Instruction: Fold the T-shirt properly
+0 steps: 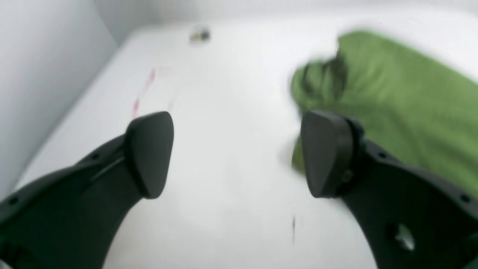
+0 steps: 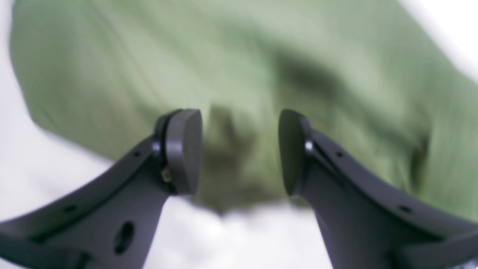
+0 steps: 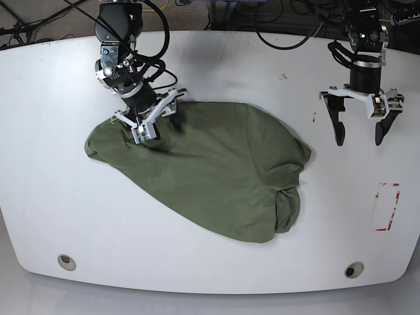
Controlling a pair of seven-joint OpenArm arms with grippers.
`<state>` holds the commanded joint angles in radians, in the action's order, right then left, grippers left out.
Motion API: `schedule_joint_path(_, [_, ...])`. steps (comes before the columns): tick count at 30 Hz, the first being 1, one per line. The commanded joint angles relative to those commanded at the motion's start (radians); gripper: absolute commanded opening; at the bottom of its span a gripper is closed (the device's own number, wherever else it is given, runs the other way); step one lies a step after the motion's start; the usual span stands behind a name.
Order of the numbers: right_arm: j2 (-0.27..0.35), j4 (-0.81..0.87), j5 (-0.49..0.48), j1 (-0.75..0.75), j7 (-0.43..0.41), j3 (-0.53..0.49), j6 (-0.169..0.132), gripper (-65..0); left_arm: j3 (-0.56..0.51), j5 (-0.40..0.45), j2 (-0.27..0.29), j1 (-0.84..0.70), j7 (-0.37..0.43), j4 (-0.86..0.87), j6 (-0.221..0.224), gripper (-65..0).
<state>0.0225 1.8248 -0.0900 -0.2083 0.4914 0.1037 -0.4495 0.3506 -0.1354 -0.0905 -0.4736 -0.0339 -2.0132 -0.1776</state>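
The olive-green T-shirt (image 3: 210,174) lies crumpled in a rough oval on the white table (image 3: 52,203), with a bunched lump at its right end (image 3: 287,207). My right gripper (image 3: 152,125) hovers open over the shirt's upper-left edge. In the right wrist view its fingers (image 2: 185,149) stand apart above the blurred green cloth (image 2: 239,67), holding nothing. My left gripper (image 3: 359,134) is open above bare table, well to the right of the shirt. In the left wrist view this gripper (image 1: 237,153) frames white tabletop, and the shirt (image 1: 396,104) lies beside its right finger.
A red tape mark (image 3: 387,207) sits near the table's right edge, also seen as a red mark (image 1: 143,91) in the left wrist view. Two round grommets (image 3: 65,261) (image 3: 354,270) lie along the front edge. Cables (image 3: 289,29) run behind the table's back edge.
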Motion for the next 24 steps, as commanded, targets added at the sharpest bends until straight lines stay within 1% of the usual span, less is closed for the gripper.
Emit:
schedule_joint_path(7, [0.000, -0.021, 0.056, 0.030, -0.033, -0.002, 0.009, -32.9, -0.001, -0.004, -0.001, 0.012, -0.001, 0.009, 0.000, -15.1])
schedule_joint_path(9, [0.000, -0.058, 0.126, 0.043, -0.017, 0.006, 0.015, -33.1, 0.004, 0.010, -0.001, -0.011, -0.004, 0.024, 0.003, -15.3])
schedule_joint_path(13, [0.004, -0.094, 0.149, 0.051, -0.020, 0.008, 0.019, -33.2, 0.006, 0.015, -0.001, -0.021, -0.003, 0.029, 0.003, -15.4])
schedule_joint_path(21, [0.015, -0.127, 0.149, 0.056, -0.018, 0.014, 0.023, -34.3, 0.008, 0.013, -0.004, -0.027, -0.003, 0.030, 0.002, -15.6])
schedule_joint_path(23, [0.032, -0.084, 0.098, 0.042, -0.003, 0.048, -0.013, -41.6, 0.012, 0.009, -0.003, -0.019, 0.007, 0.051, 0.001, -15.3])
schedule_joint_path(24, [0.033, -0.081, 0.085, 0.039, 0.001, 0.056, -0.023, -43.7, 0.011, 0.008, -0.003, -0.018, 0.007, 0.053, 0.001, -15.3])
